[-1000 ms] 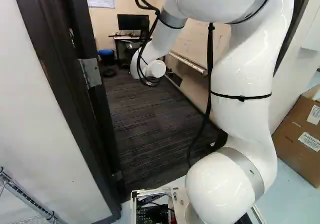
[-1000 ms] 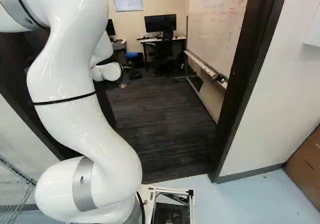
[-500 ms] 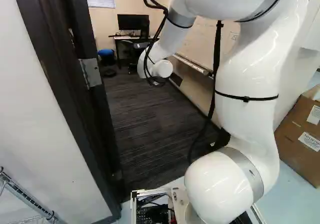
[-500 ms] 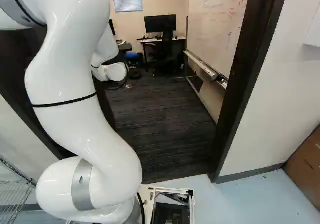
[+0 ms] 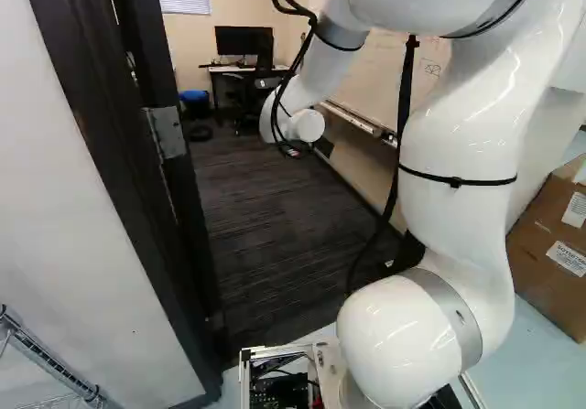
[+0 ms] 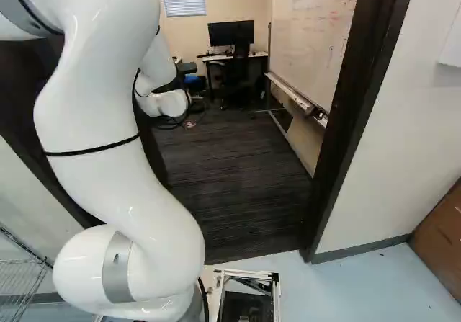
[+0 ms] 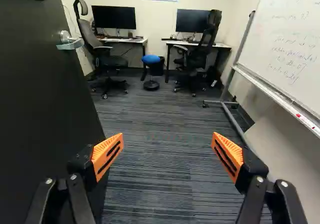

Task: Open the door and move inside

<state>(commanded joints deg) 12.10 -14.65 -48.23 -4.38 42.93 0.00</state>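
The door (image 7: 40,93) stands swung into the room, its handle (image 7: 71,44) near the free edge; beside it the pincer (image 7: 167,141) is spread wide and empty — likely because an open door needs no grip; opposite, the whiteboard (image 7: 287,48) narrows the way along the side edge of the carpet (image 7: 165,114); the stool (image 7: 151,59), towards the far edge, seems too deep in to block entry — the door frame (image 6: 349,120) could catch the base.

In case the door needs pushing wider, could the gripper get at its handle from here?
Probably, yes: the gripper stands open, and nothing shows between it and the handle. The handle sits ahead but off to one side, on the door, so the arm would likely need to swing over.
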